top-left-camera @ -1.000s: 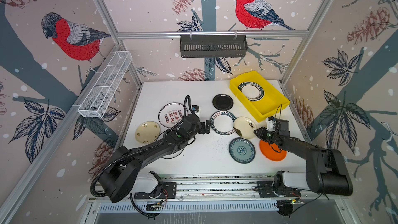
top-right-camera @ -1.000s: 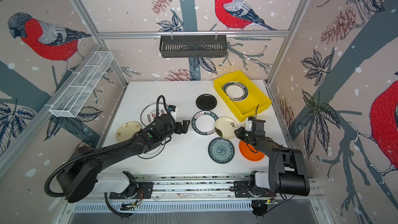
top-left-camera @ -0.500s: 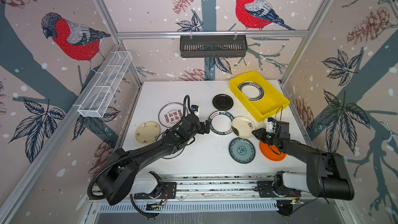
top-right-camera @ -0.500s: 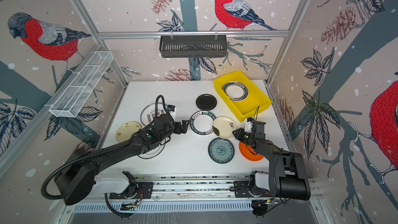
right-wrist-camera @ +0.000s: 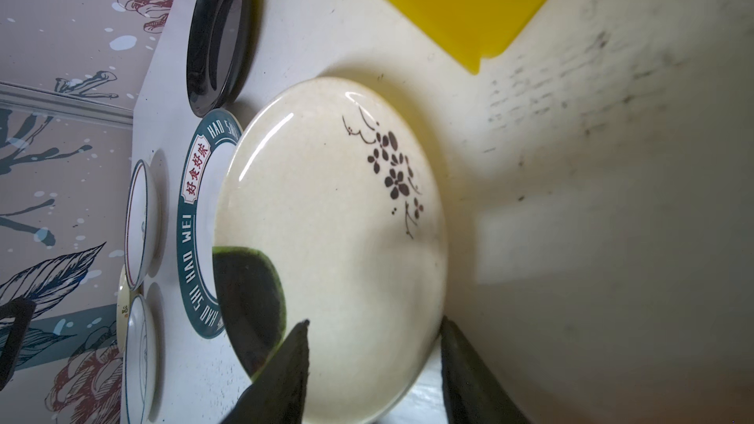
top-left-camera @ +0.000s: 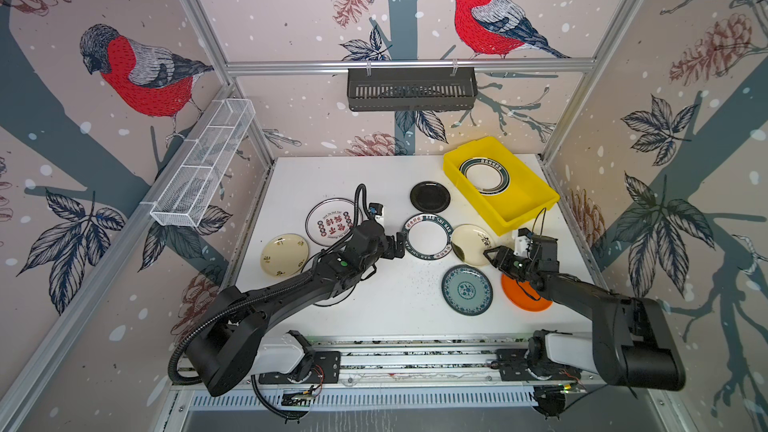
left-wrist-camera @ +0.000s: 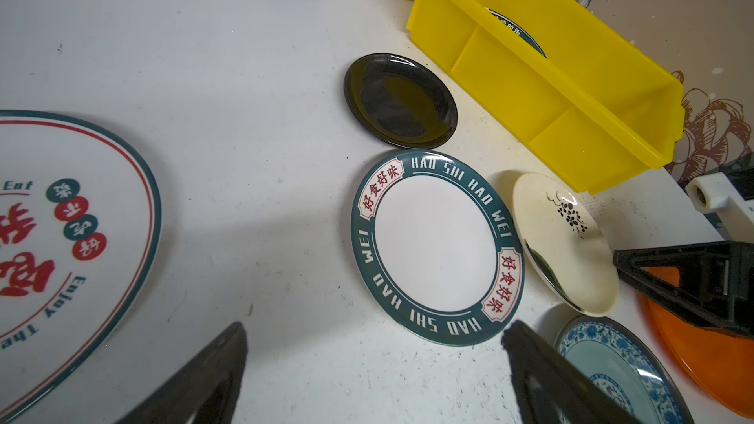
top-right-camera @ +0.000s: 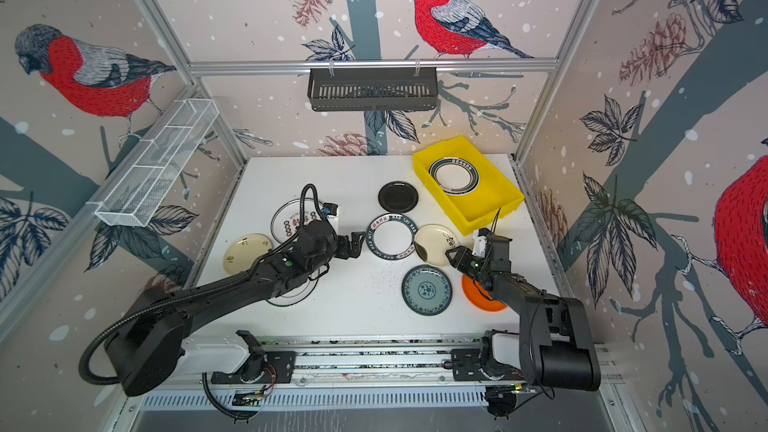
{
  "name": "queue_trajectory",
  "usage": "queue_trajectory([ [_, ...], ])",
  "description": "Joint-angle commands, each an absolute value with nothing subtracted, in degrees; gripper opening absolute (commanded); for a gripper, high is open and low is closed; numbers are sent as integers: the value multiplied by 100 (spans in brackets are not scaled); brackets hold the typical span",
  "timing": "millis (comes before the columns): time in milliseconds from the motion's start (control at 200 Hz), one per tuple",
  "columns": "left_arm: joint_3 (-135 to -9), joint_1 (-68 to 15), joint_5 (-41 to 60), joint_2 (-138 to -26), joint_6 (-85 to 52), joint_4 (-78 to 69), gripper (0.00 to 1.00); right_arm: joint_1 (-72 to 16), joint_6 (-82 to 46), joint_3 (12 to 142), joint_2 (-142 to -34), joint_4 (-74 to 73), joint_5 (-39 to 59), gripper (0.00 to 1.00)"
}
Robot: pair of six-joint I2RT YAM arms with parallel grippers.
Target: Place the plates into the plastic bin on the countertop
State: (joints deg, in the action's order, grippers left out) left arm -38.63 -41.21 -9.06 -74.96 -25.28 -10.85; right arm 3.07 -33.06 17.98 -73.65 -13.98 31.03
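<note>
Right gripper has its jaws apart, straddling the cream plate rim just ahead. I'd slide further on before pinching, so it doesn't slip. Left gripper is wide open too.

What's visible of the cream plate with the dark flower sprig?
The cream plate is round, glossy, ceramic-looking, with a dark blossom sprig on one side and a dark green patch by the opposite rim. It lies face up on the countertop, near the yellow bin, its edge meeting the green-rimmed lettered plate. The right gripper straddles its rim, jaws apart.
</note>
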Motion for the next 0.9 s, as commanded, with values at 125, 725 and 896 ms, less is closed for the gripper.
queue_trajectory([
  [125,-3945,-4150,-947,-7490,-2563,-1026,98,287,-3443,1776,-7635,-1557,2909,57],
  [725,-4104,-4170,-994,-7620,-2542,-862,98,342,-3604,1834,-7866,-1643,2650,33],
  [896,-4122,-4173,-1028,-7646,-2540,-875,98,318,-3577,1911,-7948,-1586,2575,28],
])
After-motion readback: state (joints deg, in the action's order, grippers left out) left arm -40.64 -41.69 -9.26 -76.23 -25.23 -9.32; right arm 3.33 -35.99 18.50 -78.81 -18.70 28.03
